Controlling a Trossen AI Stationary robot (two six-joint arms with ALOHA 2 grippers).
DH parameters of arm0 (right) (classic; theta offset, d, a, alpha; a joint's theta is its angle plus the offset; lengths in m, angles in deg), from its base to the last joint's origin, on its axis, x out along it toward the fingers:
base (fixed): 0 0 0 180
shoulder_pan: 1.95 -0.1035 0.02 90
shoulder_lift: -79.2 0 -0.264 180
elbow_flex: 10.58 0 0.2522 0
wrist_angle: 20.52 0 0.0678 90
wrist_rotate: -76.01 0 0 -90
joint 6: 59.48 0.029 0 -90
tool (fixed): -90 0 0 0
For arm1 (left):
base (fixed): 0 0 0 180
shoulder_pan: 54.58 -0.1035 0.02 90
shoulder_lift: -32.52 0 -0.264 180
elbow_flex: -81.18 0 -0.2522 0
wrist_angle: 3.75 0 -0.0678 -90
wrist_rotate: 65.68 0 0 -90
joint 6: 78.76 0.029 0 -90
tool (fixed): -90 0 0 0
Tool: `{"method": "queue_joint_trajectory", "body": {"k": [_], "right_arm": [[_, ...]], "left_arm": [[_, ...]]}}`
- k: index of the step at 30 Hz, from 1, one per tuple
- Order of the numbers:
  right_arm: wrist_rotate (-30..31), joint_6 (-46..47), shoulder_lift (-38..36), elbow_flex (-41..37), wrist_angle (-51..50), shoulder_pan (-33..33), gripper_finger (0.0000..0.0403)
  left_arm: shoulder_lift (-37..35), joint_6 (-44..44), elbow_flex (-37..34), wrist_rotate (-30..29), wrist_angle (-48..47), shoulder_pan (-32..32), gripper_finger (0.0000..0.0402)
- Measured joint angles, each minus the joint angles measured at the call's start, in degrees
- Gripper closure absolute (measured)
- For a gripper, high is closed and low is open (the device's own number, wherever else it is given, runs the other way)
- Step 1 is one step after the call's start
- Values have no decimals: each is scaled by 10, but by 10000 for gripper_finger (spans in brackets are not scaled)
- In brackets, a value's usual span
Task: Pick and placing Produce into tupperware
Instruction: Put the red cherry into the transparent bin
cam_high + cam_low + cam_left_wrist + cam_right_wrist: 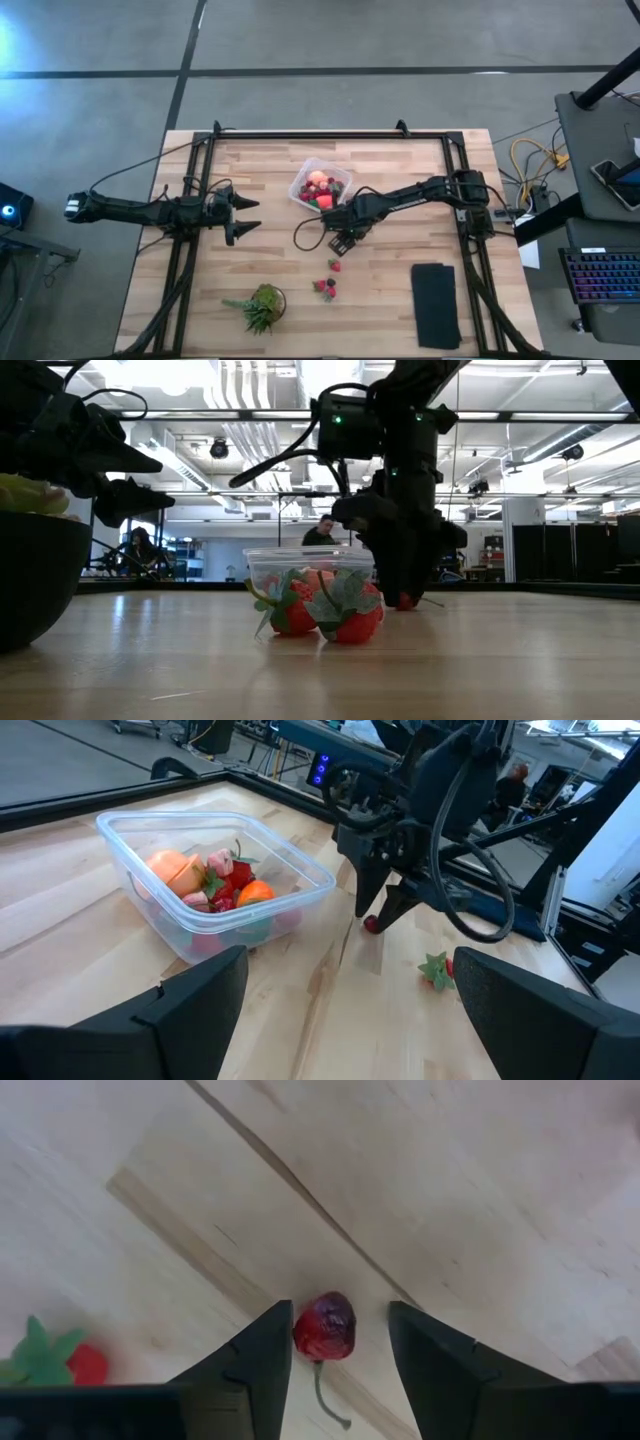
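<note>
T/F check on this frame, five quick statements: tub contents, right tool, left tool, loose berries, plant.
1. The clear tub already holds produce. True.
2. The right tool is clamped shut on a green-topped strawberry. False: its fingers straddle a small dark red piece on the table, touching one finger, with a gap to the other.
3. The left tool is open and holds nothing. True.
4. All the produce is in the tub. False: loose strawberries lie on the table outside it.
5. The leafy plant sits inside the tub. False: it stands apart, near the table's front edge.
</note>
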Motion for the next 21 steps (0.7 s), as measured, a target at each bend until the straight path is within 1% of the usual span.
{"method": "queue_joint_trajectory", "body": {"k": [7, 10, 16, 21], "right_arm": [[1, 1, 0, 2, 2, 0, 249], [0, 1, 0, 2, 1, 0, 269], [-14, 5, 0, 2, 0, 0, 324], [-26, 15, -1, 2, 2, 0, 347]], "left_arm": [[0, 0, 0, 0, 0, 0, 63], [0, 0, 0, 0, 0, 0, 63], [0, 0, 0, 0, 0, 0, 63], [0, 0, 0, 0, 0, 0, 63]]}}
